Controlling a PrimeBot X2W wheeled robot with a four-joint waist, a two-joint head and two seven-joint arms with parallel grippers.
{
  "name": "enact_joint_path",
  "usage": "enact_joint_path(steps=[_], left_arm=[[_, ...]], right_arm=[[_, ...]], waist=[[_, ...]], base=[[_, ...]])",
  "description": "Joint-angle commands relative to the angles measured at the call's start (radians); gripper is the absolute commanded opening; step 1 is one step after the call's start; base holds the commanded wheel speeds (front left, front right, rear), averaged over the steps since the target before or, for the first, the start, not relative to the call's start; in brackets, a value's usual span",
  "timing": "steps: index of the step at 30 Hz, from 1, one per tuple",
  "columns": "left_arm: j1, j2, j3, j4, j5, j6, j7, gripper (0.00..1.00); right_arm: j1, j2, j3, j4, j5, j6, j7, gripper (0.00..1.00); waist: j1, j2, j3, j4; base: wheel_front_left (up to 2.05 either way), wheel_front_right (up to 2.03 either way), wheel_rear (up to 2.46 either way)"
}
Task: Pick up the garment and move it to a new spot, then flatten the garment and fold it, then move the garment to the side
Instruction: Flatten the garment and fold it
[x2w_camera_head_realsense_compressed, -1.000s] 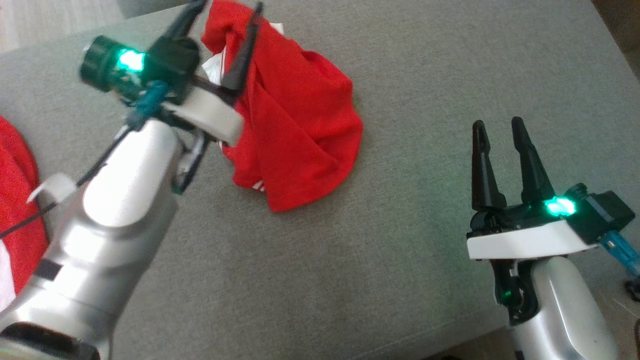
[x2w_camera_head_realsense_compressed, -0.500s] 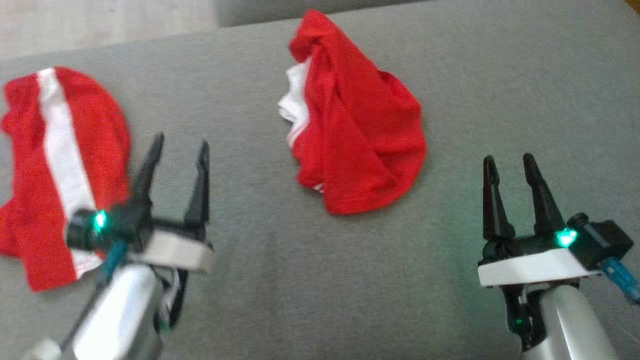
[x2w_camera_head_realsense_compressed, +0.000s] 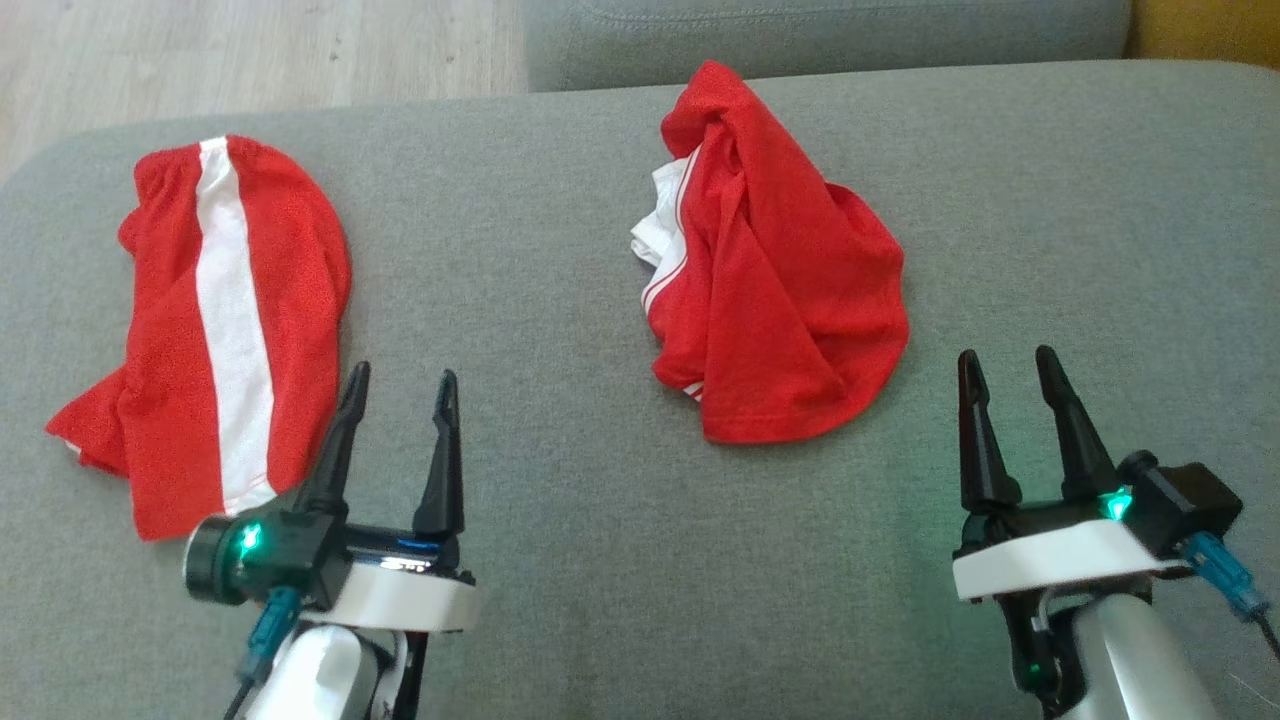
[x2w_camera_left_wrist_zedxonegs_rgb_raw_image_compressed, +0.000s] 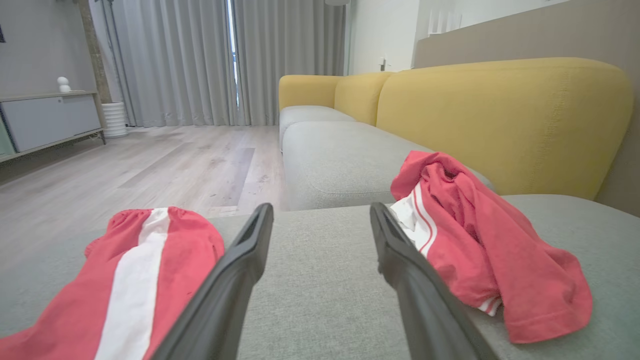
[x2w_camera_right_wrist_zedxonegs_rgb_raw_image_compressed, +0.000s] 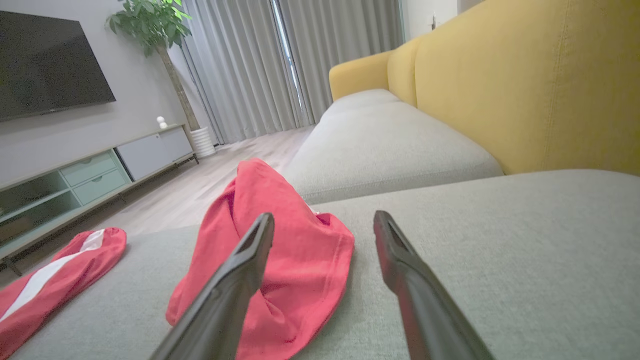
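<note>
You are looking down at two red garments lying on one grey sofa cushion (x2w_camera_head_realsense_compressed: 560, 420), with two grippers waiting low over its near edge. At far left, the striped garment (x2w_camera_head_realsense_compressed: 285, 300) is lying fairly flat, one broad white band running down its length. Just beside its near right edge, your left gripper (x2w_camera_head_realsense_compressed: 403, 373) is standing released, its two fingers spread apart and holding nothing; you cannot tell whether the left finger is touching the cloth. Between the two grippers and farther back, the crumpled garment (x2w_camera_head_realsense_compressed: 780, 290) is sitting in one peaked heap, white trim showing on its left side. It is resting apart from both grippers and well apart from the striped garment. At far right, your right gripper (x2w_camera_head_realsense_compressed: 1005, 353) is likewise standing released, its two fingers parted and gripping nothing, bare cushion showing between them. Behind, a second grey cushion (x2w_camera_head_realsense_compressed: 820, 30) is adjoining the first, and one yellow backrest (x2w_camera_left_wrist_zedxonegs_rgb_raw_image_compressed: 500, 115) is rising along the right side in the left wrist view.
</note>
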Motion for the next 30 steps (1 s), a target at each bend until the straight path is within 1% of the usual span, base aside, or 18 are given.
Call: enact_joint_path(steps=[1,6,10,16,17,24,25,26,27,29,30], left_arm=[[-0.031,-0.001,0.048,-0.034,0.017,-0.012,-0.009,1.0],[-0.057,-0.026,0.055,-0.018,0.047,-0.045,-0.009,1.0],[-0.07,-0.049,0.061,-0.003,0.067,-0.063,-0.009,1.0],[-0.082,-0.077,0.07,0.015,0.094,-0.086,-0.009,1.0],[-0.082,-0.077,0.07,0.015,0.094,-0.086,-0.009,1.0],[-0.095,-0.1,0.086,0.026,0.119,-0.105,-0.009,1.0],[-0.095,-0.103,0.089,0.027,0.122,-0.107,-0.009,1.0],[-0.095,-0.105,0.093,0.027,0.124,-0.108,-0.009,1.0],[-0.094,-0.107,0.098,0.027,0.126,-0.11,-0.009,1.0],[-0.09,-0.11,0.109,0.028,0.13,-0.11,-0.009,1.0],[-0.088,-0.112,0.115,0.029,0.132,-0.11,-0.009,1.0]], right_arm=[[-0.039,-0.005,0.018,-0.003,0.001,-0.001,-0.006,1.0],[-0.093,-0.005,0.015,0.102,0.021,-0.001,-0.006,1.0],[-0.143,-0.005,0.023,0.203,0.036,-0.001,-0.006,1.0],[-0.231,-0.005,0.053,0.378,0.063,-0.001,-0.006,1.0],[-0.231,-0.005,0.053,0.378,0.063,-0.001,-0.006,1.0],[-0.351,-0.005,0.096,0.596,0.118,-0.001,-0.003,1.0],[-0.365,-0.005,0.11,0.62,0.125,-0.001,-0.003,0.9],[-0.38,-0.005,0.128,0.637,0.128,-0.001,-0.003,0.15],[-0.393,-0.005,0.139,0.644,0.129,-0.001,-0.004,0.0],[-0.417,-0.005,0.139,0.637,0.124,-0.001,-0.005,0.0],[-0.426,-0.005,0.122,0.617,0.107,-0.001,-0.006,0.0]], waist=[[0.0002,-0.0001,0.01,0.006],[0.0002,-0.0001,0.037,0.026],[0.0002,-0.0001,0.058,0.048],[0.0002,-0.0001,0.09,0.082],[0.0002,-0.0001,0.09,0.082],[0.0002,-0.0001,0.117,0.113],[0.0002,-0.0001,0.118,0.114],[0.0002,-0.0001,0.119,0.115],[0.0002,-0.0001,0.12,0.113],[0.0002,-0.0001,0.116,0.103],[0.0002,-0.0001,0.113,0.095]], base=[[0.0,0.0,0.0],[0.0,0.0,0.0],[0.0,0.0,0.0],[0.0,0.0,0.0],[0.0,0.0,0.0],[0.0,0.0,0.0],[0.0,0.0,0.0],[0.0,0.0,0.0],[0.0,0.0,0.0],[0.0,0.0,0.0],[0.0,0.0,0.0]])
